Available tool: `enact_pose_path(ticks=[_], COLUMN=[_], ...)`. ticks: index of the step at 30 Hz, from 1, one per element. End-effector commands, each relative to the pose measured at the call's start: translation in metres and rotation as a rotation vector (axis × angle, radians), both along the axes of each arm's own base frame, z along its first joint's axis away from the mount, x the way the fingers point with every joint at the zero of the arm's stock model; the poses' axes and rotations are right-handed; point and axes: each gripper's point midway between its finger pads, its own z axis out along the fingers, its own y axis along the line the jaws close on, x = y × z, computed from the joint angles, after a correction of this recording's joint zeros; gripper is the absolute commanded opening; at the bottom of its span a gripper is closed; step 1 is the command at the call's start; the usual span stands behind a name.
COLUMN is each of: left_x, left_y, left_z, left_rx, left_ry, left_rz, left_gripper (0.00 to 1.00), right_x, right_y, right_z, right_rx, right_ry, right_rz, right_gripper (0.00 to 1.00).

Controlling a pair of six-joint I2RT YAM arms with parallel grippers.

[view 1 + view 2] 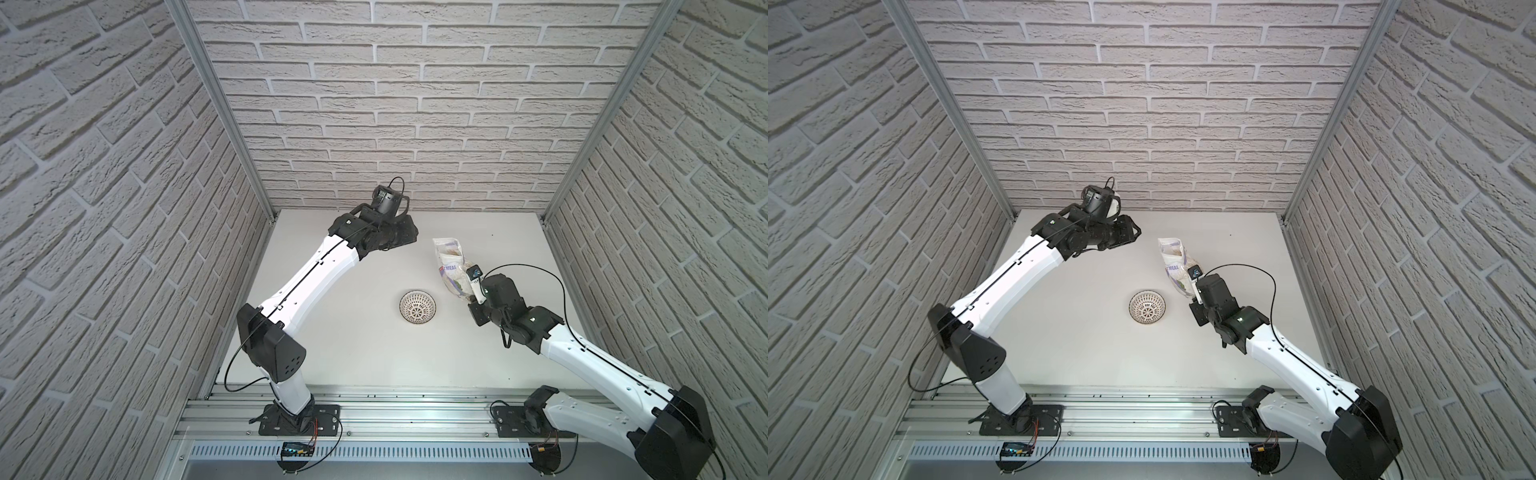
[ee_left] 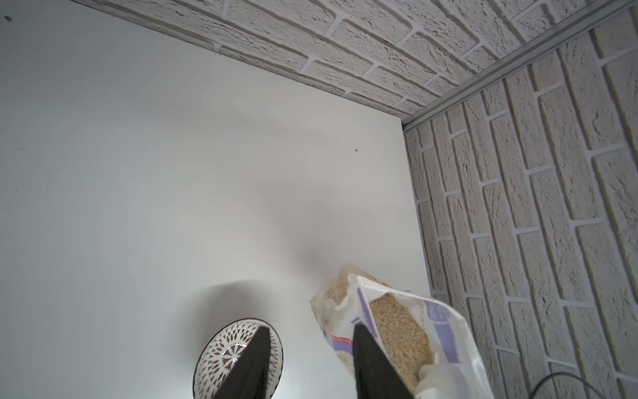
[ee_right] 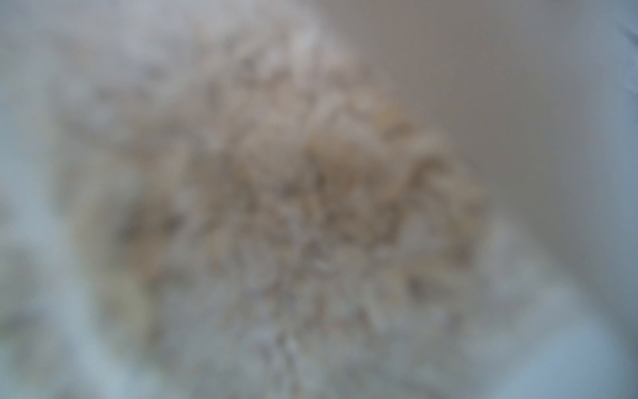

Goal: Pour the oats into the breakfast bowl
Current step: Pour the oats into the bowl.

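Pressed close against the right wrist lens, a blurred heap of pale beige flakes fills the view: the oats [image 3: 293,207] inside their soft, crinkled clear-and-white bag [image 1: 451,266]. The right tool [image 1: 471,286] grips that bag's lower side, holding it upright above the smooth white tabletop [image 1: 332,353]. Near it sits the round breakfast bowl [image 1: 418,306], lattice-patterned, dark-rimmed. The left tool [image 2: 309,366], its black tapered fingers apart, holds nothing.

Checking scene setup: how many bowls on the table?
1. The breakfast bowl sits mid-table, empty, apart from the oats bag that the right gripper holds beside it. Nothing suggests another bowl hidden behind the arms.
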Motion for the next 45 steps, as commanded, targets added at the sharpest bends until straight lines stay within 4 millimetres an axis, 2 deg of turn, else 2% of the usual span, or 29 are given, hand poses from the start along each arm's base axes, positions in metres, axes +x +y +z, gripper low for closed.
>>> enact_pose_path(ticks=[1,7,15,20,28,33,39,45], left_x=[-0.001,-0.028,-0.049,-0.055,-0.059,-0.055,-0.052,-0.052], left_y=[0.014,0.043,0.051,0.037,0.011,-0.001,-0.012,-0.029], left_z=[0.002,-0.016,-0.034,-0.047,-0.066,-0.075,-0.086,-0.092], left_rx=[0.025,0.069,-0.007,-0.078,-0.11,-0.212,-0.278,-0.315], left_ry=[-0.079,-0.118,-0.124,-0.1,-0.046,-0.007,0.048,0.084], left_rz=[0.018,0.046,0.054,0.009,-0.026,0.005,0.012,-0.023], left_gripper=[0.45,0.46,0.45,0.43,0.44,0.46,0.45,0.45], right_x=[0.014,-0.002,-0.024,-0.028,-0.027,-0.029,-0.03,-0.03], right_y=[0.009,0.005,-0.001,-0.01,-0.013,-0.008,-0.012,-0.02], right_z=[0.071,0.075,0.056,0.04,0.036,0.032,0.031,0.04], right_rx=[0.029,-0.188,-0.352,-0.449,-0.58,-0.629,-0.724,-0.785], right_ry=[-0.18,-0.112,-0.021,0.03,0.042,0.065,0.062,0.025], right_rz=[-0.002,0.038,0.13,0.14,0.168,0.201,0.204,0.185], right_gripper=[0.04,0.03,0.03,0.03,0.04,0.03,0.03,0.03])
